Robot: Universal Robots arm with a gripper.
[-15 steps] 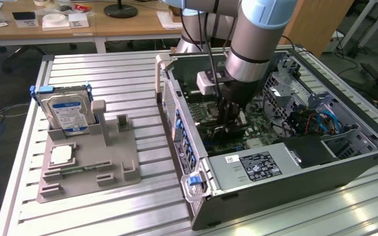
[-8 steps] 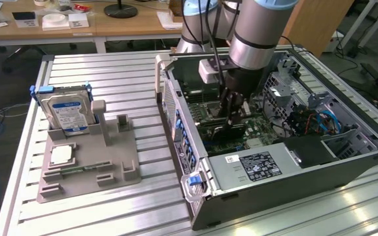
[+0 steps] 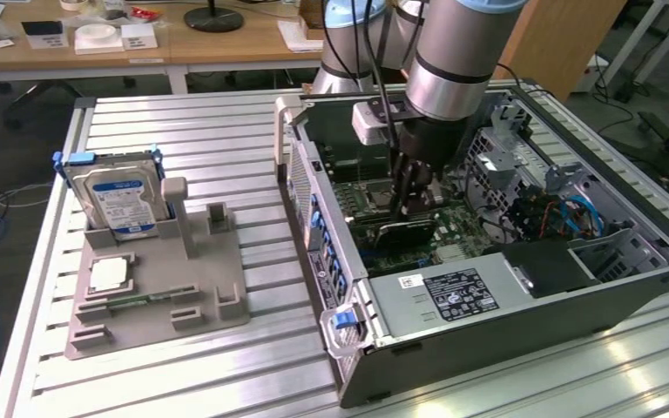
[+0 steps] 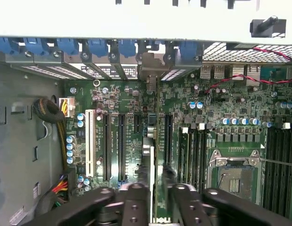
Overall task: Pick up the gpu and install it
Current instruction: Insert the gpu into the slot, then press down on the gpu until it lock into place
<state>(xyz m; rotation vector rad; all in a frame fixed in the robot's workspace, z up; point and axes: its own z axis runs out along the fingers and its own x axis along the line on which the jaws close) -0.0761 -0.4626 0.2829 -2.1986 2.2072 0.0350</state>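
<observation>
The gpu [image 4: 152,155] stands edge-on between the partly open claw [image 4: 155,190] fingers, directly below it, its long axis parallel to the motherboard [image 4: 127,99] slots.

So the tabletop [image 3: 195,122] is this ribbed aluminum slat surface, and two things are sitting right on it. An open computer case [image 3: 486,322] is lying on its side toward the exterior view's right, and a grey parts holder [image 3: 154,300] is sitting well apart toward the left, carrying a hard drive [image 3: 119,200] standing upright.
</observation>
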